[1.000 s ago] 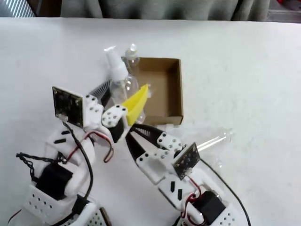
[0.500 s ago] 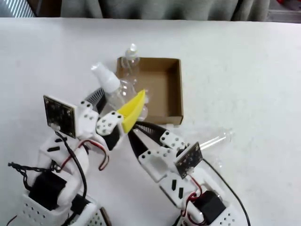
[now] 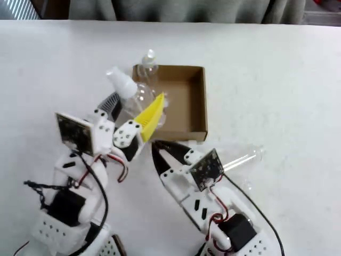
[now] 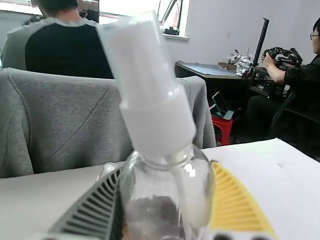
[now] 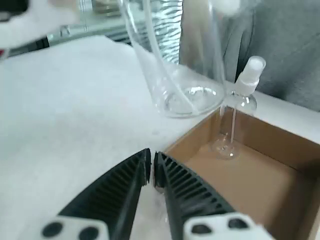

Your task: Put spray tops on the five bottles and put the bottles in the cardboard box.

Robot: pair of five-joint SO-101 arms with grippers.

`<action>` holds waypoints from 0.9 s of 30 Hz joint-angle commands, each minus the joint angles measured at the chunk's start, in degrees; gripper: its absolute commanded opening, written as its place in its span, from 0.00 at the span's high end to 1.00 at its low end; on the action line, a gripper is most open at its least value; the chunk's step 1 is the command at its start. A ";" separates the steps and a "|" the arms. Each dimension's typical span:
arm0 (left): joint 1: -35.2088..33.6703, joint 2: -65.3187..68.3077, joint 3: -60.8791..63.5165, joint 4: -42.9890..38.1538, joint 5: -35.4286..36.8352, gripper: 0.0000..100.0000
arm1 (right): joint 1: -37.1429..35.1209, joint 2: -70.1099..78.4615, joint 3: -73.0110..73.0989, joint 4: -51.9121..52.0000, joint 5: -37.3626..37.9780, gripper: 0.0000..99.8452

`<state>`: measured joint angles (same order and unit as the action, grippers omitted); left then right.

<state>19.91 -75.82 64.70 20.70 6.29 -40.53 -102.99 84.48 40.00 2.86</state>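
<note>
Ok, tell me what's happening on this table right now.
The left gripper is shut on a clear bottle with a white spray top fitted, holding it tilted by the left edge of the cardboard box. One capped bottle already stands in the box's far left corner. The right gripper is shut and empty just in front of the box. A spare bottle lies on the table off the box's near right corner.

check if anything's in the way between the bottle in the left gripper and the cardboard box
Nothing visible blocks it. The bottle, held in the left gripper, hangs at the cardboard box's left wall. A second bottle stands in the far left corner, so that spot is taken. The shut right gripper sits outside the near wall.
</note>
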 commanded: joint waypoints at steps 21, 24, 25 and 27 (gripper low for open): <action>-10.33 33.19 -2.11 -30.07 -3.52 0.98 | 23.25 -0.31 -4.84 21.23 0.00 0.98; -10.42 36.35 -2.20 -32.26 -3.52 0.98 | 26.95 -0.31 -3.69 23.43 0.00 0.98; -10.42 37.58 -2.37 -33.41 -3.43 0.98 | 27.65 -0.31 -2.64 23.43 0.00 0.98; -10.42 40.31 -2.37 -35.78 -3.43 0.98 | 28.09 -0.31 0.00 23.43 0.00 0.98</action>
<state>10.07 -37.58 66.29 -10.95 3.38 -13.80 -103.69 83.34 63.12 2.86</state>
